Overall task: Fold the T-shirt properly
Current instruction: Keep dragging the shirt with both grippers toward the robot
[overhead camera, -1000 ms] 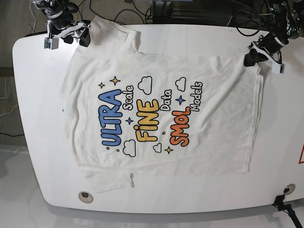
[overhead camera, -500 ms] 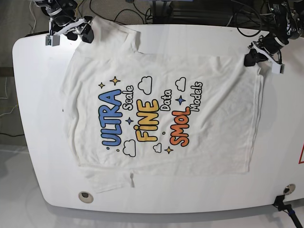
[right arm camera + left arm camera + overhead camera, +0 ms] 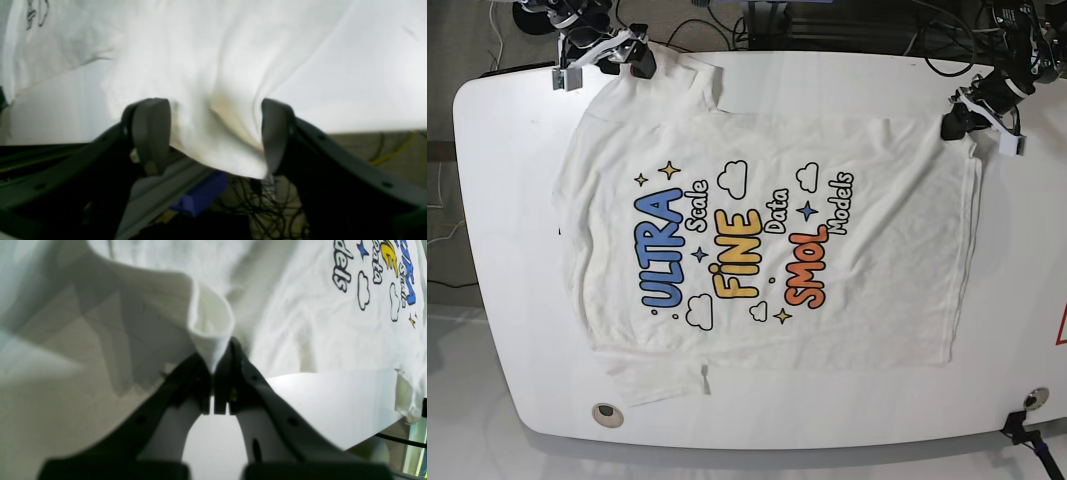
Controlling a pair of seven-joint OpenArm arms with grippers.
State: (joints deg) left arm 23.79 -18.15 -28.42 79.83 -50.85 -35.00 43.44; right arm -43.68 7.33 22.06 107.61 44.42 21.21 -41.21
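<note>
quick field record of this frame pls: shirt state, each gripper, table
T-shirt: spread flat, print side up, unfolded
left gripper: shut, pinching a corner of the shirt's fabric at the far table edge
right gripper: open, fingers on either side of a sleeve edge that hangs over the table edge, not clamped
table: white, shirt covers most of it
fold progress: none yet
</note>
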